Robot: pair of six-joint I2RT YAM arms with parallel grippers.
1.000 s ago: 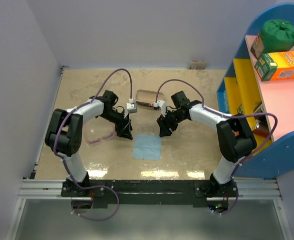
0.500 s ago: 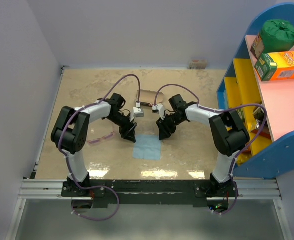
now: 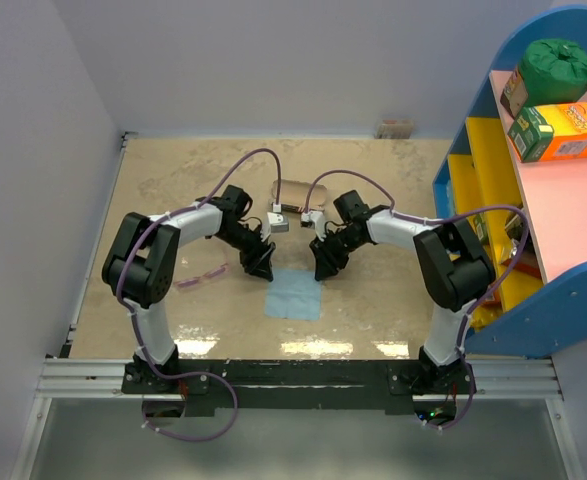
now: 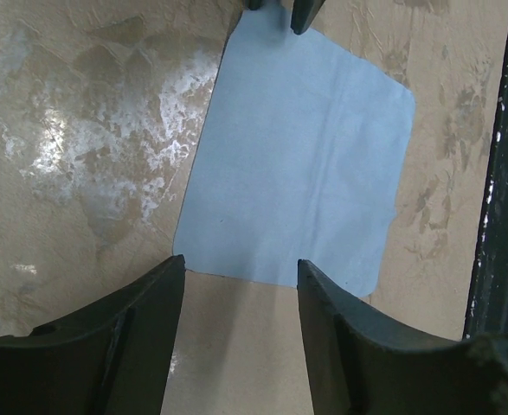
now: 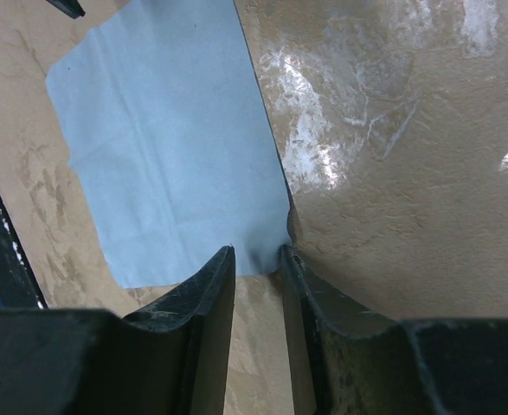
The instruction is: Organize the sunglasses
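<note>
left gripper (image 4: 241,262): open astride cloth (image 4: 305,156) edge | right gripper (image 5: 256,251): narrowly open over cloth corner | sunglasses (image 3: 201,277): apart, left of cloth

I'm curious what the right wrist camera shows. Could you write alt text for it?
A light blue cloth lies spread on a shiny beige table. The right tool straddles the nearest corner with its two dark fingers, a narrow gap between them.
</note>
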